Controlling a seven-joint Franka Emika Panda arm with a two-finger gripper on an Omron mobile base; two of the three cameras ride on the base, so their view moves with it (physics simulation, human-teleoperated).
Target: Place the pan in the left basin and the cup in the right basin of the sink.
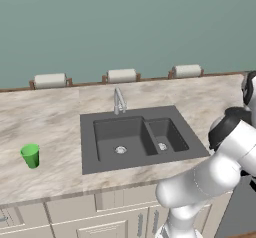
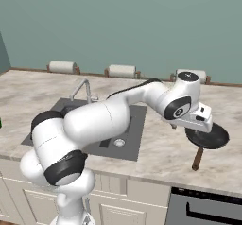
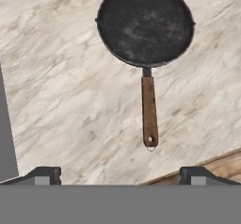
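On the marble desk (image 1: 55,177), right of the sink (image 1: 137,113), the pan (image 2: 208,136) lay flat with its brown handle (image 2: 197,159) pointing toward the near edge. Above it hung the gripper (image 3: 120,173), jaws spread wide and holding nothing; the hand view looked straight down on the pan (image 3: 145,24) with both fingertips (image 3: 44,174) clear of it. From the left base view, the cup (image 1: 31,155) stood upright far left of the sink, and the left basin (image 1: 119,138) and right basin (image 1: 167,134) lay side by side under the faucet (image 1: 119,101)
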